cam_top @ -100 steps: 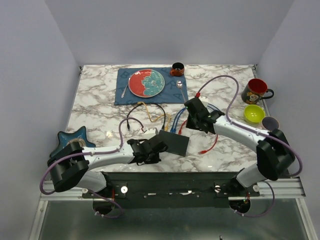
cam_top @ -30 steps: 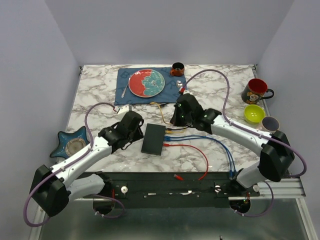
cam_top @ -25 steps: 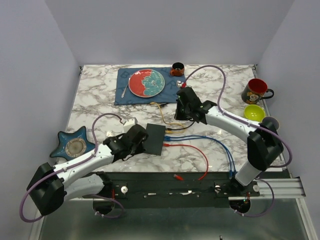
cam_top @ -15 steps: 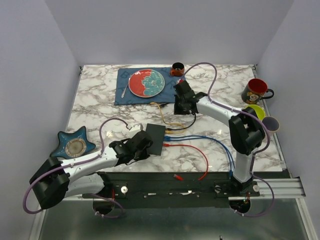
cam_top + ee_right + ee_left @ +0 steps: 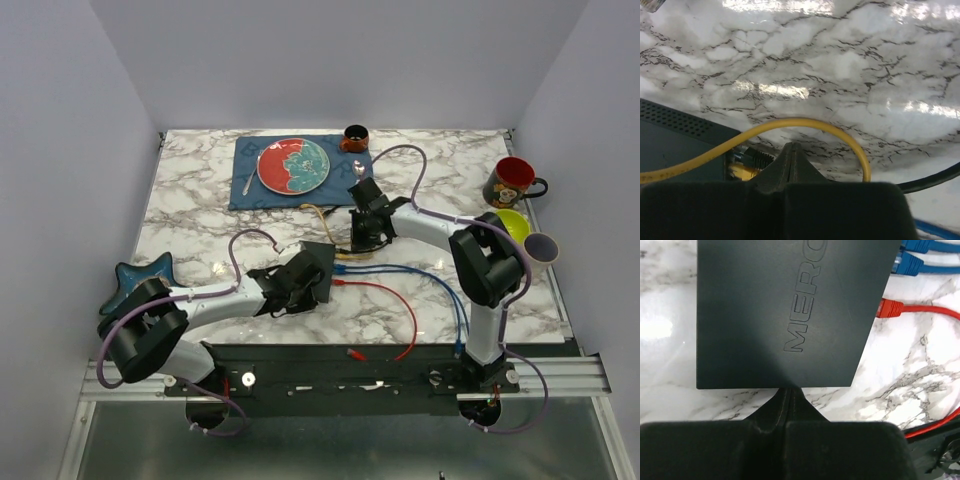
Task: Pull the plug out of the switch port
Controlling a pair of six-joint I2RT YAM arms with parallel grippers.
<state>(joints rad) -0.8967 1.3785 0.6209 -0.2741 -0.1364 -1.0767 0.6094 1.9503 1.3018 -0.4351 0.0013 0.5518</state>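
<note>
The switch [image 5: 320, 262] is a flat near-black box in the middle of the marble table. It fills the left wrist view [image 5: 790, 315], where it reads "MERC". Blue plugs [image 5: 912, 255] and a red plug [image 5: 888, 307] sit along its right edge. My left gripper [image 5: 790, 389] is shut and empty, its tip against the switch's near edge. My right gripper [image 5: 792, 147] is shut and empty, just beside the socket edge [image 5: 675, 145]. A black plug [image 5: 757, 157] and a yellow plug [image 5: 742, 171] sit there, and the yellow cable [image 5: 805, 122] arcs over the tip.
Blue [image 5: 430, 277], red [image 5: 395, 295] and black cables trail right of the switch. A blue placemat [image 5: 245, 190] with a plate [image 5: 293, 165] lies at the back. An orange cup [image 5: 354, 137], red mug [image 5: 512, 182], green bowl [image 5: 510, 222] and star dish [image 5: 135, 277] stand around.
My left gripper has slid right up to the switch's near edge. My right gripper has come down from the placemat's edge to the socket side. The switch has turned slightly.
</note>
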